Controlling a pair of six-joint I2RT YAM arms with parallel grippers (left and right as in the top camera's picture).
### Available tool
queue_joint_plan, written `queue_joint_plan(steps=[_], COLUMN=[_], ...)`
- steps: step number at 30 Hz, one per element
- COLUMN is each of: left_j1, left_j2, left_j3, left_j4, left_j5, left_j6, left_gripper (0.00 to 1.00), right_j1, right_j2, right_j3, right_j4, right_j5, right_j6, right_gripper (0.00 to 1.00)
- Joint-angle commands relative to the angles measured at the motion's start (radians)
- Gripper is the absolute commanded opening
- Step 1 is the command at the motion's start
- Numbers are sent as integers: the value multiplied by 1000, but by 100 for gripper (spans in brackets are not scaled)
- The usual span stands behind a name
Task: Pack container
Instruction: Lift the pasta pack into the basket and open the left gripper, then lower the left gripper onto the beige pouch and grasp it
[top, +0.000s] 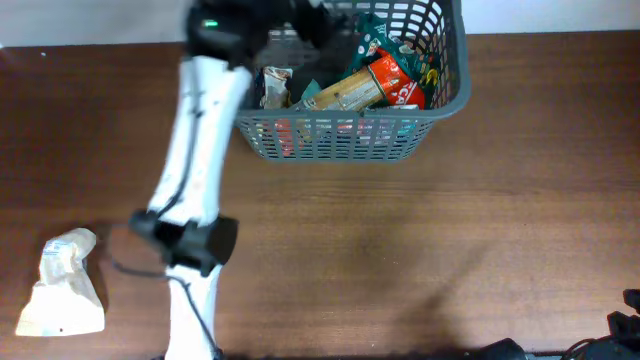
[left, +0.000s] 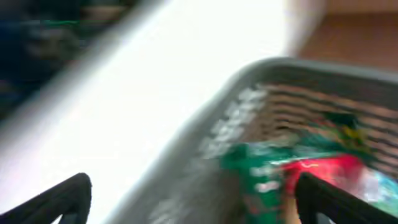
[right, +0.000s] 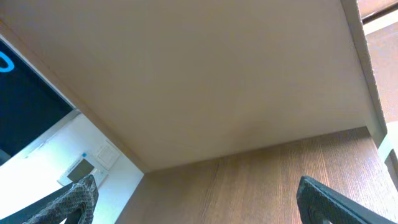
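**Left arm over the container, right arm at the desk's corner**

Seen from overhead, a white pouch (top: 62, 285) lies flat on the brown desk (top: 420, 250) at 8 o'clock, well apart from everything else. Just beside it the left arm (top: 195, 150) rises from 7 o'clock and leans toward 12. Its dark end hangs over the container (top: 350, 135) and hides that basket's far-left corner.

The container stands at 12 to 1 o'clock on the desk, its far rim cut by the frame edge. A tan packet (top: 345, 93), a red packet (top: 400, 85) and a green packet (top: 378, 35) lie tilted inside, touching one another.

The overhead view does not show the left jaws, because they are outside the frame. The left wrist view does, though it is blurred. Two dark fingers (left: 62, 199) sit in the bottom corners, so the left jaws stand wide apart. Past them curves the grey rim, with the green and red packets at 5 o'clock.

At the overhead's 4 o'clock corner only dark bits of the right arm (top: 628, 320) show. The right wrist view gives the rest. Its fingers (right: 78, 199) are spread, so the right jaws stand apart above desk wood. Beyond them are a pale flat surface (right: 205, 81) and a dark panel (right: 25, 106) at 9 o'clock.
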Motion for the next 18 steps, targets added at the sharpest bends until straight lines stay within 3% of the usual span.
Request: queue_joint_plan(steps=[1,4,10,14,18], left_j1=[107,195,427,579,667], left_j2=[-138,-138,-135,-171,-297], left_j3=[52,51,-1,-15,-92], left_j4=[-113,-327,-667,-772,-772], left_j5=[-473,-597,-598,-531,-500], left_j6=[-111,-189,-324,-418,-413], left_gripper=[95,95,95,92,91], right_j1=[7,7,7,7,7], right_j2=[-8,-8,-8,-8,-8], right_j3=[10,10,10,10,10], right_j4=[0,0,0,0,0], right_j5=[12,12,12,12,12], right_j6=[0,0,0,0,0], right_gripper=[99,99,99,99,99])
